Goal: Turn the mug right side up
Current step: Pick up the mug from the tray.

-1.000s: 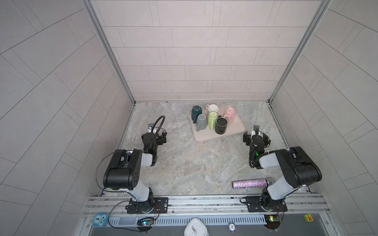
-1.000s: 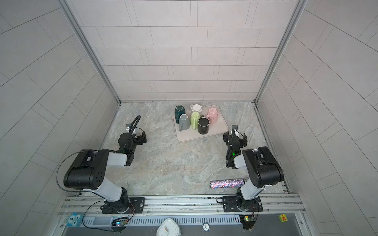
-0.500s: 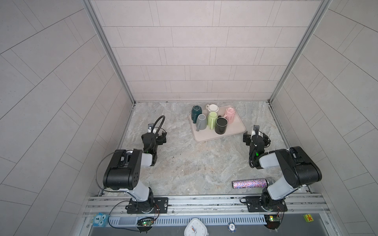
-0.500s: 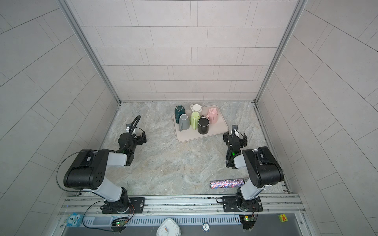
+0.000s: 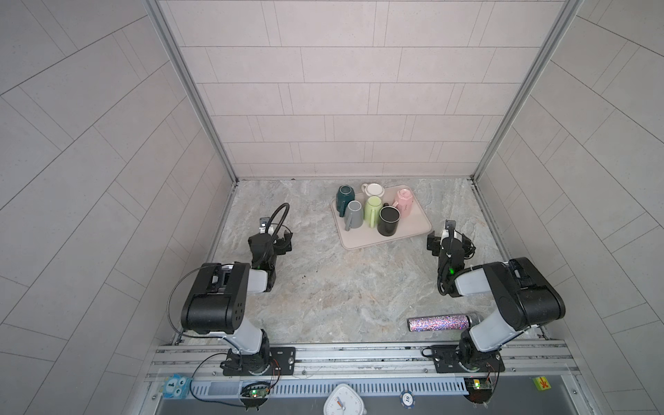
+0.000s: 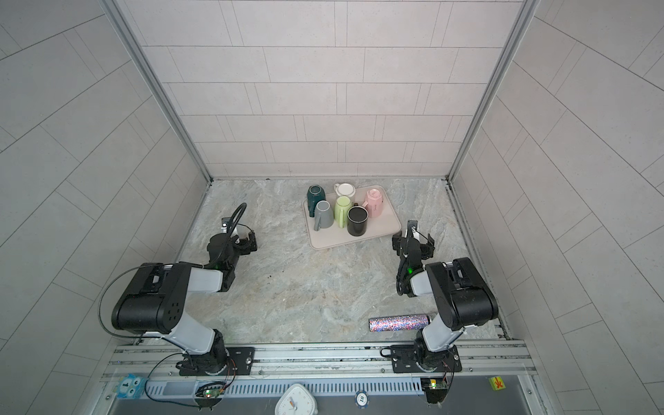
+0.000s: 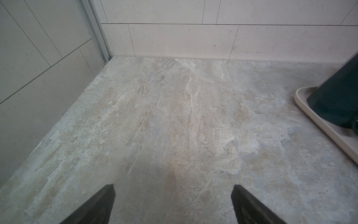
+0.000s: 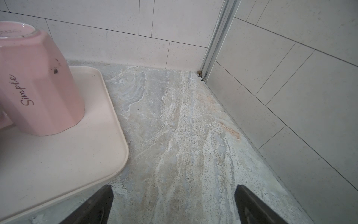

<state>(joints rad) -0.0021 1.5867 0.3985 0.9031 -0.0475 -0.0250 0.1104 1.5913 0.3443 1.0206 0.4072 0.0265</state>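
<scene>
Pink mug [image 8: 38,83] inverted on tray [image 8: 67,164]; left gripper [image 7: 173,188], right gripper [image 8: 173,187] gape (empty)

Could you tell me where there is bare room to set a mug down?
Widest: the marble between left gripper and right gripper. Also the tray corner before the pink mug. Crowded: the tray's far left around the grey mug; glitter tube beside the right arm.
</scene>
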